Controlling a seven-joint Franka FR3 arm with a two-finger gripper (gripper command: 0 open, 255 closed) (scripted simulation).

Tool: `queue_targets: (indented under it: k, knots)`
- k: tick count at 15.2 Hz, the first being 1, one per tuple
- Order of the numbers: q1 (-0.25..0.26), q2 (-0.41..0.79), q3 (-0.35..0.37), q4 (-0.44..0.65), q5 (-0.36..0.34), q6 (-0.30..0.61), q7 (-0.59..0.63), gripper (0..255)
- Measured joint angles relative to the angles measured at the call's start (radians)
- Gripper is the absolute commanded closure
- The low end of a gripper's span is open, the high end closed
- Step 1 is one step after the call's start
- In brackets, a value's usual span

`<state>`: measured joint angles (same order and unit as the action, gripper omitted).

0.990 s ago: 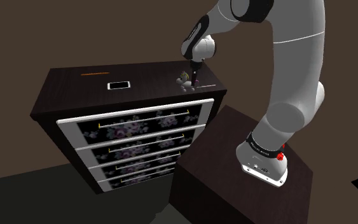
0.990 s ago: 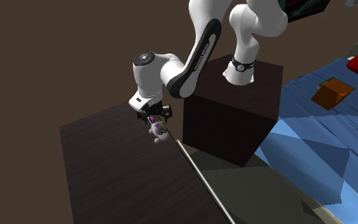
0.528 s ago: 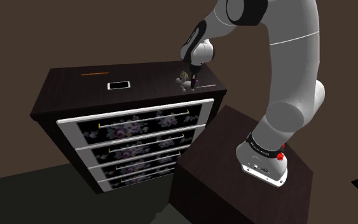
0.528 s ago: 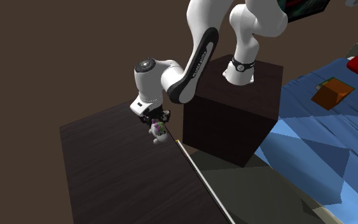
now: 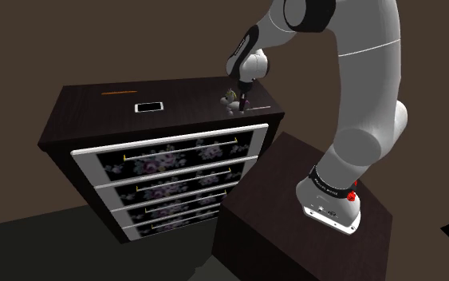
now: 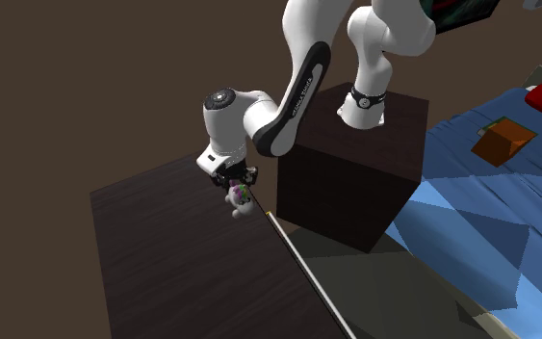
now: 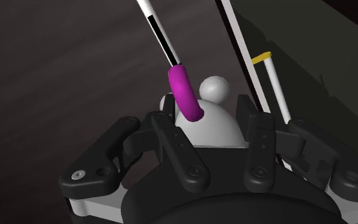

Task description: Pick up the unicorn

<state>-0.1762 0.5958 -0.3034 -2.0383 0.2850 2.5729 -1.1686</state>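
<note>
A small white unicorn (image 5: 230, 101) with a purple mane stands on the dark dresser top (image 5: 183, 96), near its front right corner in the shoulder view. My black gripper (image 5: 239, 99) comes down on it from above and is shut on it. In the wrist view the two fingers (image 7: 173, 141) clasp the unicorn's rounded white body (image 7: 210, 122), and the purple curl (image 7: 185, 93) rises in front of them. The second exterior view has the gripper (image 6: 237, 184) over the unicorn (image 6: 241, 200), close to the dresser's edge.
The dresser (image 5: 167, 164) has several drawers with flower-patterned fronts. On its top lie a white phone (image 5: 149, 106), an orange pencil (image 5: 117, 93) and a thin stick (image 5: 259, 108) beside the unicorn. The arm's dark stand (image 5: 310, 211) sits to the right. A blue bed (image 6: 471, 226) carries an orange box (image 6: 502, 141).
The hand sank a little onto the unicorn and the fingers shut on it. Over the last half second nothing has moved.
</note>
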Motion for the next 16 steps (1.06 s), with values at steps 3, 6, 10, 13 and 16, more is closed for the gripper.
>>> queue_targets:
  k: [3,6,10,13,16]
  knots:
    - [0.008,-0.022,-0.008,-0.003,-0.01,-0.019,0.008,255]
    - [0.019,-0.058,-0.022,-0.015,-0.024,-0.042,0.016,255]
    - [0.033,-0.106,-0.041,-0.022,-0.047,-0.083,0.031,255]
    - [0.04,-0.135,-0.053,-0.021,-0.063,-0.112,0.039,255]
    - [0.049,-0.165,-0.063,-0.025,-0.078,-0.136,0.05,255]
